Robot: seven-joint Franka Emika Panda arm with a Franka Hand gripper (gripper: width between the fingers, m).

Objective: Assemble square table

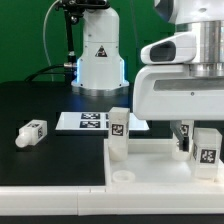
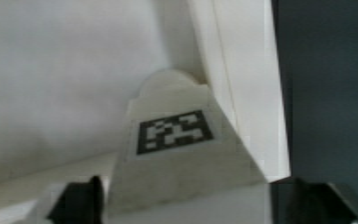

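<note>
One leg (image 2: 179, 135) stood upright at the exterior view's lower right, directly under the gripper (image 2: 194, 198); jaws straddled it closely; clamped or not, couldn't tell.

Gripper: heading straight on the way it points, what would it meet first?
Most likely the tagged white leg, lying straight ahead of the gripper, in line with the gap between its fingers; depth is unclear.
</note>
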